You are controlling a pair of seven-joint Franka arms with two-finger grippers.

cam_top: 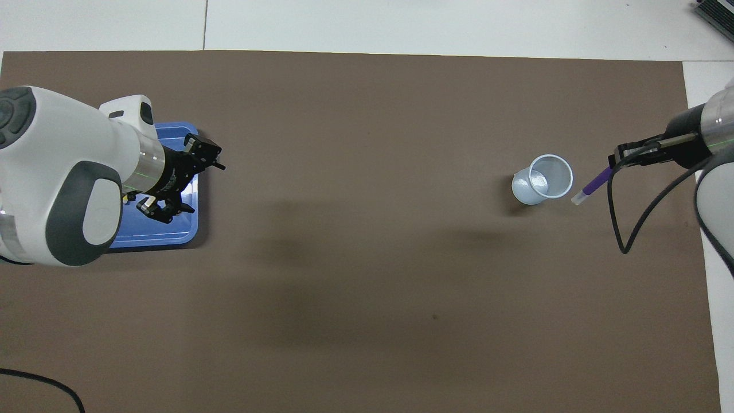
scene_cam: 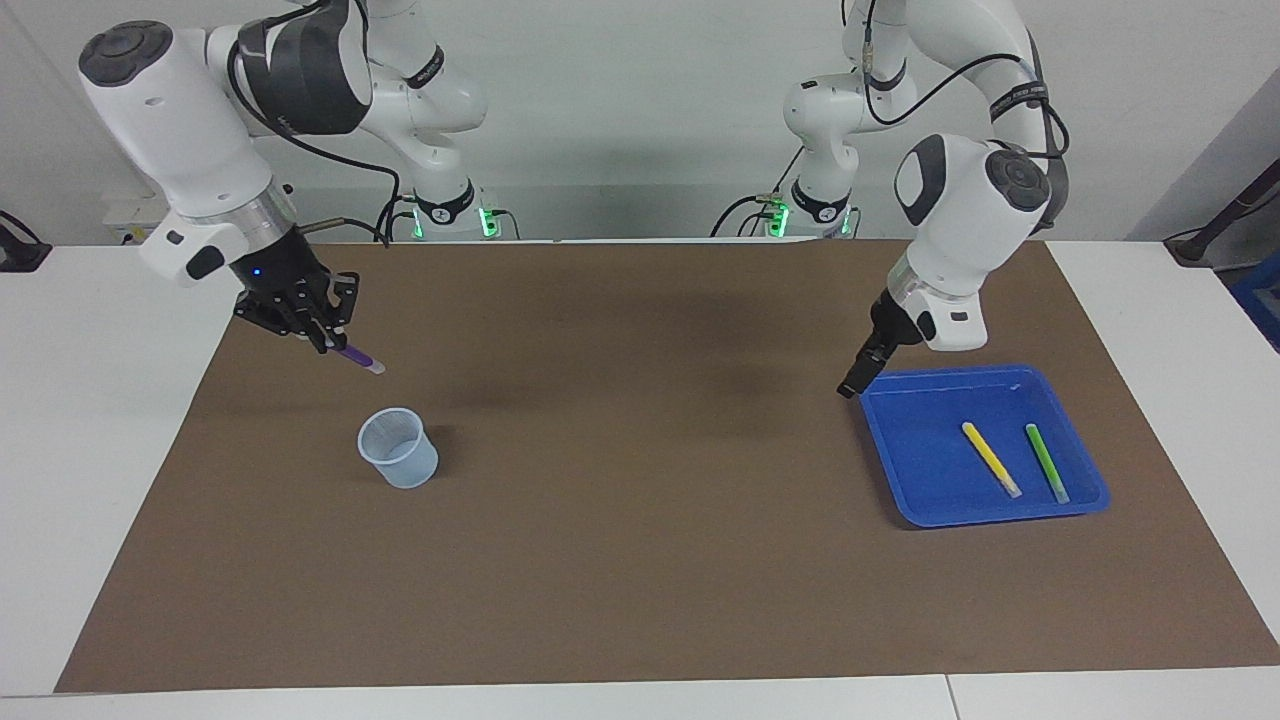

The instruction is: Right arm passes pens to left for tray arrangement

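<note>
Facing view: the right gripper (scene_cam: 322,335), raised over the matte brown mat (scene_cam: 640,560) on the white surface (scene_cam: 90,420), is clamped on the thin purple pen (scene_cam: 358,358), pale tip slanting toward four o'clock above the translucent ribbed cup (scene_cam: 399,448). The left gripper (scene_cam: 858,378) hangs over the glossy blue tray (scene_cam: 900,470)'s rim, fingers spread wide; yellow pen (scene_cam: 989,459) and green pen (scene_cam: 1046,462) lie inside, side by side. Overhead view: the left arm (cam_top: 63,183) hides most of the tray (cam_top: 172,238) and both of its pens; the purple pen (cam_top: 592,187) shows at three o'clock of the cup (cam_top: 542,179).
</note>
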